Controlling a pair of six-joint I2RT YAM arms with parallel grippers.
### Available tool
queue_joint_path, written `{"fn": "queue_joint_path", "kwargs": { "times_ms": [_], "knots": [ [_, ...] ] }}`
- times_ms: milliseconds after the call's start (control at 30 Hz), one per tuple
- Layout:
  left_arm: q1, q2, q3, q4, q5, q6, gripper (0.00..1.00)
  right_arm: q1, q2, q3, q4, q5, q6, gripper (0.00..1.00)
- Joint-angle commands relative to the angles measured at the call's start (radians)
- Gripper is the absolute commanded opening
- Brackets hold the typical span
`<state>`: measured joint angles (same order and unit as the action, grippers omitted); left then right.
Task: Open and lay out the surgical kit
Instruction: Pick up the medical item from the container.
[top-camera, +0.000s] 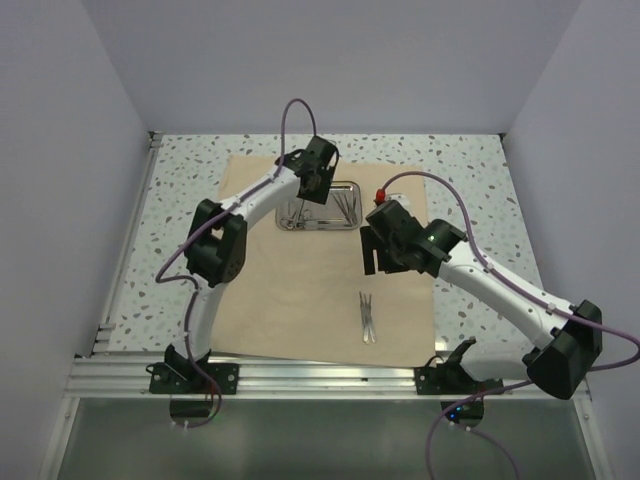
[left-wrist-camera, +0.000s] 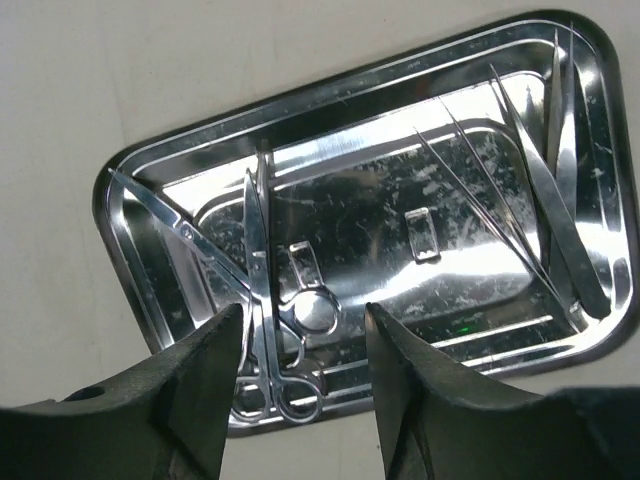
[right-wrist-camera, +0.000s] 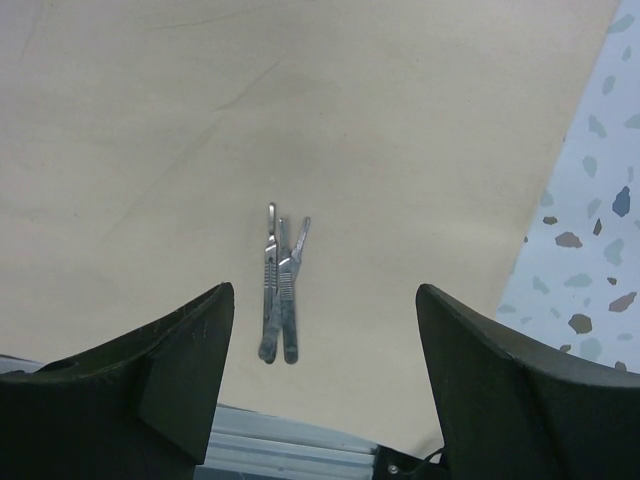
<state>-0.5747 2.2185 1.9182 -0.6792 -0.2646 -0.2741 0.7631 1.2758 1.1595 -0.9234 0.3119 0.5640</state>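
Left gripper (left-wrist-camera: 302, 315), jaws open, hangs over scissors (left-wrist-camera: 256, 240) lying lengthwise between them in the tray (left-wrist-camera: 330, 95). Right gripper (right-wrist-camera: 325, 295), open and empty, waits beside.

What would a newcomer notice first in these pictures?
The shiny steel tray at the far middle of the tan cloth stands out first, with scissors at one end, tweezers at the other, and the left hand open over the scissors. Next come three slim silver instruments lying bunched together near the cloth's front edge, with the right hand open nearby.
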Motion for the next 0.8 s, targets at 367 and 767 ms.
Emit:
{"fn": "queue_joint_path", "kwargs": {
  "times_ms": [367, 767],
  "knots": [
    [0.110, 0.161, 0.118, 0.049, 0.166, -0.002, 0.44, -0.031, 0.086, 0.048, 0.020, 0.010, -0.041, 0.77],
    [0.108, 0.165, 0.034, 0.093, 0.189, -0.028, 0.31, -0.070, 0.149, 0.071, 0.024, -0.002, -0.092, 0.77]
  ]
}}
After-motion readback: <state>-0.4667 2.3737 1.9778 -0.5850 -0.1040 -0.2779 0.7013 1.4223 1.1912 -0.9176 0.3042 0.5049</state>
